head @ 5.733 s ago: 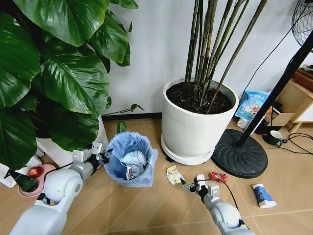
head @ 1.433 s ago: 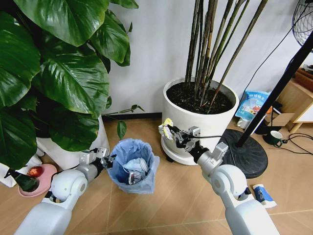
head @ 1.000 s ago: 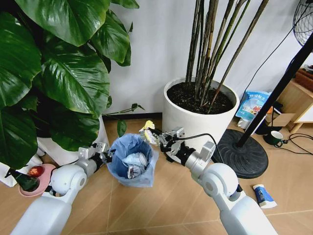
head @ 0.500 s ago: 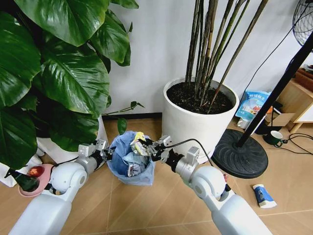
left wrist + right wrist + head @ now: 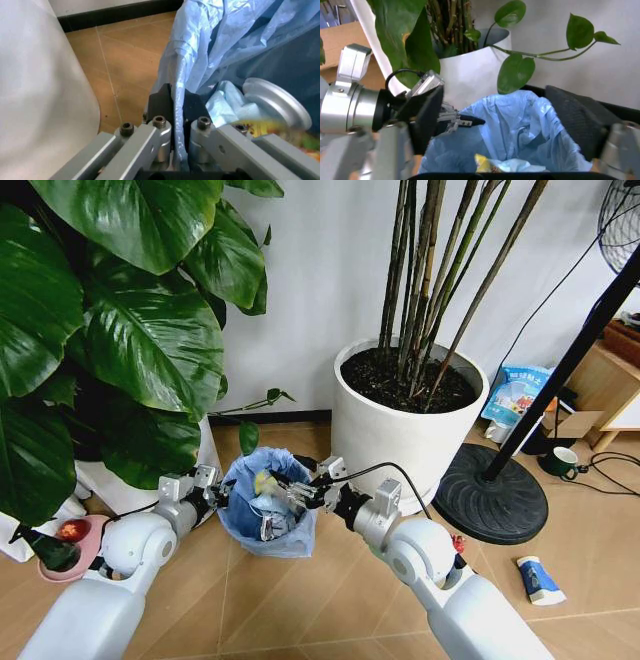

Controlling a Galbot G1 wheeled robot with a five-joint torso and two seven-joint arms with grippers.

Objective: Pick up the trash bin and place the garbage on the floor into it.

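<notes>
The floor (image 5: 330, 600), light wood-look tile, is bounded by a white wall at twelve o'clock. A big-leafed plant (image 5: 110, 330) fills the nine to eleven o'clock side, and a white pot (image 5: 400, 440) of bare stems stands at one o'clock beside a black fan base (image 5: 495, 500).

The trash bin (image 5: 262, 515), lined with a blue bag, sits just below centre. Its rim is pinched from nine o'clock by the left tool (image 5: 172, 112), closed narrow on the bag edge, presumably so the bin is steadied and kept open.

The right tool (image 5: 298, 492) is held over the bin's mouth with its fingers spread wide; a yellow wrapper (image 5: 264, 481) lies just beneath it, apparently released inside.

A blue-white packet (image 5: 540, 578) remains on the floor at four o'clock.
</notes>
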